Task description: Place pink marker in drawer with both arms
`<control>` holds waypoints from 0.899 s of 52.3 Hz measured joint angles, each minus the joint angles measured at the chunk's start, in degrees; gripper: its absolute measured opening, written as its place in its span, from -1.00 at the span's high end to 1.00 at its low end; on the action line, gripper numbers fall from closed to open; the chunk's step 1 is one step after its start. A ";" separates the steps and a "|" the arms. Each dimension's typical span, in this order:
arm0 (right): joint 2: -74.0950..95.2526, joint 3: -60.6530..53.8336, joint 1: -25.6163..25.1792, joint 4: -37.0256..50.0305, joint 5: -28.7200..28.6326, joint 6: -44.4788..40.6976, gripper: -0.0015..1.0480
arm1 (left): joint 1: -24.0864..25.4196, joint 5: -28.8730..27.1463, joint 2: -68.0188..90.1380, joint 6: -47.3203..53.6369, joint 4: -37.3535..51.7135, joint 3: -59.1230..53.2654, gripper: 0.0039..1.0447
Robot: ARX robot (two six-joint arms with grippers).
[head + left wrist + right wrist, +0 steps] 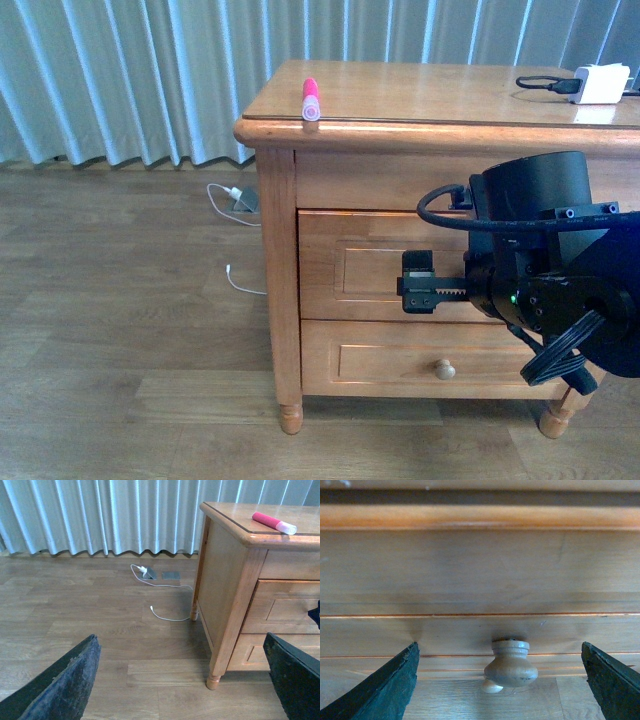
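The pink marker is lying on the desk top, at its front edge near the corner, with its paler round end facing the room. It is sitting above the right pincer and off toward the left arm's side, well apart from it. The drawer is looking closed, and the right pincer is hovering just in front of its panel. In the right wrist view the right pincer is standing wide open, its fingers flanking the round wooden knob without touching it. The left pincer is also gaping open, gripping nothing, over the wooden floor beside the desk; the pink marker is resting out ahead of it and well apart. Far from the right pincer, on the right end of the desk top, a white charger block is sitting with its black cable. A white cable is trailing across the floor ahead of the left pincer, before the pale curtain.
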 joint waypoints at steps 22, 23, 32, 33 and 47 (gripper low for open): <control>0.00 0.04 -0.28 -0.04 -1.84 -0.59 0.25 | 0.00 0.00 0.00 0.00 0.00 0.00 -0.89; 0.00 0.04 -0.31 -0.22 -1.95 -0.72 0.32 | 0.00 0.00 0.00 0.00 0.00 0.00 -0.89; -0.02 0.04 -0.57 -0.52 -2.67 -1.66 0.56 | 0.00 0.00 0.00 0.00 0.00 0.00 -0.89; -0.02 0.04 -0.57 -0.55 -2.67 -1.77 0.56 | 0.00 0.00 0.00 0.00 0.00 0.00 -0.89; -0.50 0.07 -0.52 -2.97 -3.76 -2.45 0.56 | 0.00 -0.02 0.00 0.00 0.00 0.00 -0.89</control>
